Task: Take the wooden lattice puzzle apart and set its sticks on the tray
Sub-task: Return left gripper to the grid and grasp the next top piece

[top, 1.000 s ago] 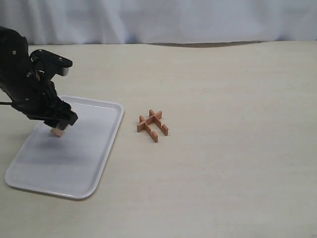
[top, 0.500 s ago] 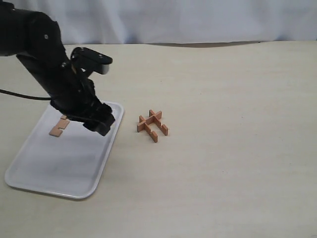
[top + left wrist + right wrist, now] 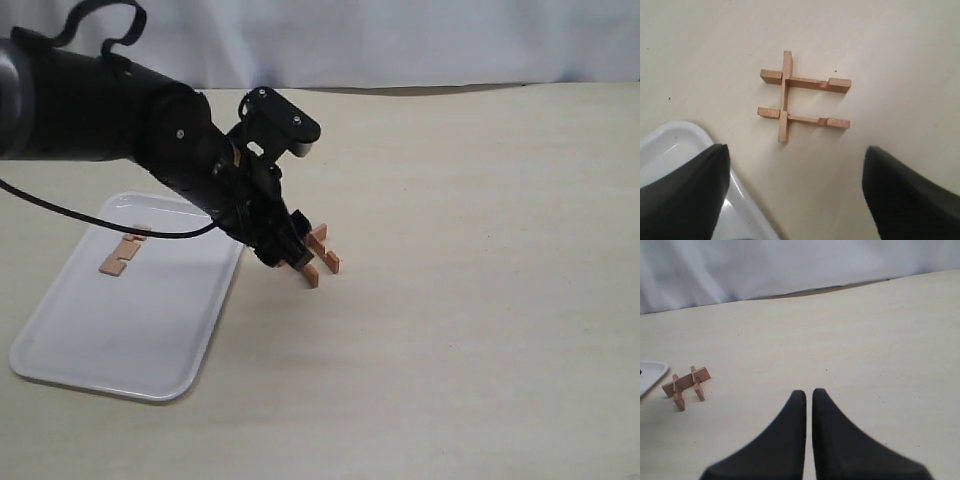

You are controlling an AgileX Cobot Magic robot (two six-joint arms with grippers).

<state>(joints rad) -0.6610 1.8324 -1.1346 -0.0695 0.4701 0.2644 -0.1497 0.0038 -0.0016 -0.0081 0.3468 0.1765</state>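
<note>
The wooden lattice puzzle lies on the table just right of the tray. In the left wrist view the puzzle shows three sticks still interlocked, one crossing two. My left gripper hovers over the puzzle's near-left side, partly hiding it. It is open, with nothing between the jaws. One loose stick lies flat on the tray's far end. My right gripper is shut and empty, well away from the puzzle. It is out of the exterior view.
The tray's corner sits close beside the left fingers and also shows in the right wrist view. A white curtain backs the table. A black cable trails from the left arm over the tray.
The left arm let go of a stick on the tray, then swung right off the tray to hover over the puzzle.
</note>
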